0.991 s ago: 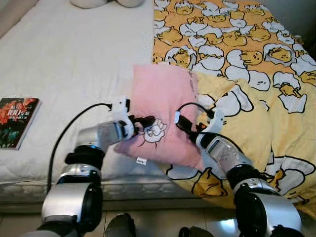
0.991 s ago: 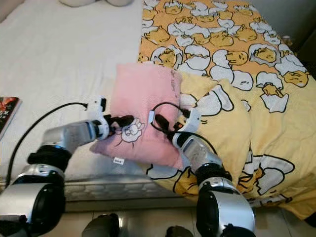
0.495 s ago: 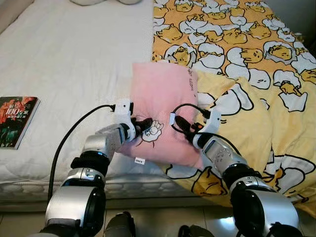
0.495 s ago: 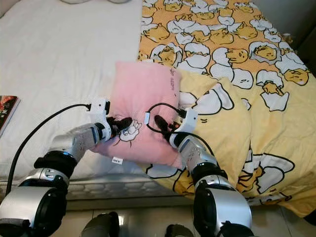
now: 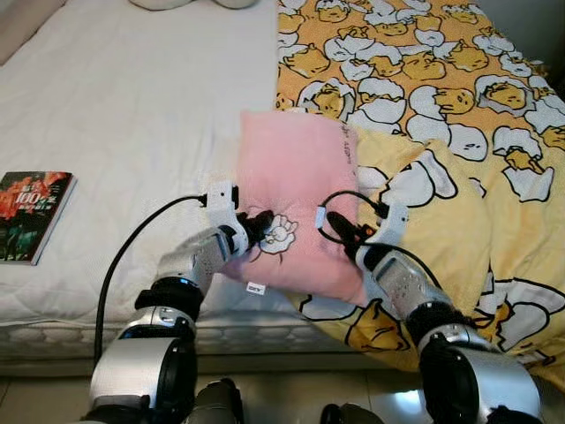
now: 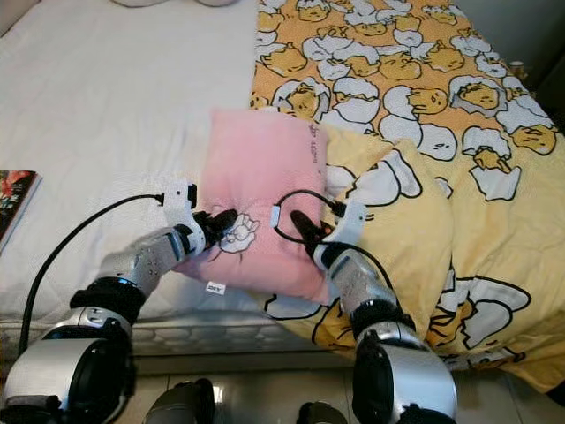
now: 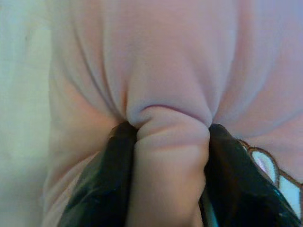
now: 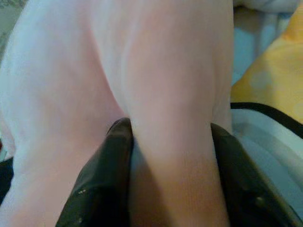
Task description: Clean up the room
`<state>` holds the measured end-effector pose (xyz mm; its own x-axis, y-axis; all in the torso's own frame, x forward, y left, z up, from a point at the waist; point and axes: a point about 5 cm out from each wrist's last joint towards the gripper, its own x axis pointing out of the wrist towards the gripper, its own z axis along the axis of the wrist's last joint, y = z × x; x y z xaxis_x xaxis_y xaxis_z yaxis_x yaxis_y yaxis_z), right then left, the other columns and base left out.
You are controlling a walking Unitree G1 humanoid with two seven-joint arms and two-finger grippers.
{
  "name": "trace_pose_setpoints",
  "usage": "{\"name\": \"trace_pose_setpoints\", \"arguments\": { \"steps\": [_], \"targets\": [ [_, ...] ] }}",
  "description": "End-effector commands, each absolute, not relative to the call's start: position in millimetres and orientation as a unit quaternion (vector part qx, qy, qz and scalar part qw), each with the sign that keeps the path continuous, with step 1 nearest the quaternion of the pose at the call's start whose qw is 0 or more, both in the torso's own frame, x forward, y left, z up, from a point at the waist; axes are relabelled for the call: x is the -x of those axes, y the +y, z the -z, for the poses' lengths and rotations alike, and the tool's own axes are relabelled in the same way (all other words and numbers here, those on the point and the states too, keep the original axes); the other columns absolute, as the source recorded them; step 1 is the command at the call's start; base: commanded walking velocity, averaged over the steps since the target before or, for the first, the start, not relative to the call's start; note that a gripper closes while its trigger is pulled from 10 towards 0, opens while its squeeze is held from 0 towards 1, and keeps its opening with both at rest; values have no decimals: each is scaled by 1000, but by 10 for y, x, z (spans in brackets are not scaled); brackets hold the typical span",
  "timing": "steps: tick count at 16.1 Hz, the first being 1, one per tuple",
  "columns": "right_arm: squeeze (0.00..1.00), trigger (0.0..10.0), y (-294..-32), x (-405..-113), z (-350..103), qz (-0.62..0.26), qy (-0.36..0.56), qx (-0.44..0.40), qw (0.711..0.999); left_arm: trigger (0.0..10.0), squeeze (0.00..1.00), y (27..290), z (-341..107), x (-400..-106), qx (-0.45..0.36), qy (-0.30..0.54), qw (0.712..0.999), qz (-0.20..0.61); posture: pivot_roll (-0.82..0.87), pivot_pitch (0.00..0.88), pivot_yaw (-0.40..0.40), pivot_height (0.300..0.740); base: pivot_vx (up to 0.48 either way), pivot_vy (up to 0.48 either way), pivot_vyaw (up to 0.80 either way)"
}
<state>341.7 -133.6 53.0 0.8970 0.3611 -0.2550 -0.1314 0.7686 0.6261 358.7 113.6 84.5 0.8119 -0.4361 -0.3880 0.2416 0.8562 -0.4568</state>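
Pink pillow (image 5: 296,203) lying on white bed (image 5: 132,115), overlapping edge of yellow patterned blanket (image 5: 441,115). Pinched at left and right sides by left gripper (image 5: 254,227) and right gripper (image 5: 340,237), each clenched on a fold of fabric. Book (image 5: 31,215) lying well apart on the left.

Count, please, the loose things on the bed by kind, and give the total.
Pink pillow, pinched by the left gripper and the right gripper: 1
Book: 1
Yellow duvet with egg cartoons: 1
Pale plush thing at the far end of the bed: 1
Total: 4
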Motion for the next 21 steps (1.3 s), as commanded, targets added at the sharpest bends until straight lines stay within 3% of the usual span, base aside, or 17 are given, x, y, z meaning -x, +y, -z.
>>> {"name": "trace_pose_setpoints", "arguments": {
  "steps": [1, 4, 7, 12, 14, 16, 17, 18, 21],
  "targets": [
    [0, 0, -1331, -3351, -432, -127, 203, -311, 920, 0, 0, 1015, -722, -3512, 189, 274, 923, 194, 4, 115, -45, 726, 0, 0, 0],
    [0, 0, -1320, -3391, -501, -125, 182, -325, 919, 0, 0, 940, -765, -3521, 146, 246, 933, 217, 2, 94, -47, 726, 0, 0, 0],
    [0, 0, -1290, -3522, -696, -137, 150, -289, 935, 0, 0, 843, -1090, -3687, 111, 173, 949, 240, 2, 0, -42, 726, 0, 0, 0],
    [0, 0, -1278, -3685, -1413, -181, -7, -210, 961, 0, 0, 767, -1590, -3811, 66, 56, 960, 267, 15, 0, -16, 726, 0, 0, 0],
    [0, 0, -1464, -3610, -1730, -141, -85, -189, 968, 0, 0, 885, -2012, -3858, 34, -37, 966, 255, 23, 0, -15, 726, 0, 0, 0],
    [0, 0, -1519, -3557, -1744, -120, -97, -179, 972, 0, 0, 920, -2126, -3853, 16, -64, 966, 251, 23, 0, -15, 726, 0, 0, 0],
    [0, 549, -1575, -3484, -1658, -87, -95, -167, 978, 10000, 0, 946, -2199, -3845, -16, -85, 966, 245, 21, 0, -12, 726, 0, 0, 0],
    [0, 10000, -1572, -3400, -1463, -65, -67, -157, 983, 10000, 0, 953, -2184, -3848, -24, -85, 967, 240, 19, 0, -10, 726, 0, 0, 0],
    [0, 10000, -1419, -3260, -1161, -82, -14, -152, 985, 10000, 0, 1097, -2182, -3880, -70, -97, 981, 156, 17, 0, 0, 726, 0, 419, 0]
  ]
}}
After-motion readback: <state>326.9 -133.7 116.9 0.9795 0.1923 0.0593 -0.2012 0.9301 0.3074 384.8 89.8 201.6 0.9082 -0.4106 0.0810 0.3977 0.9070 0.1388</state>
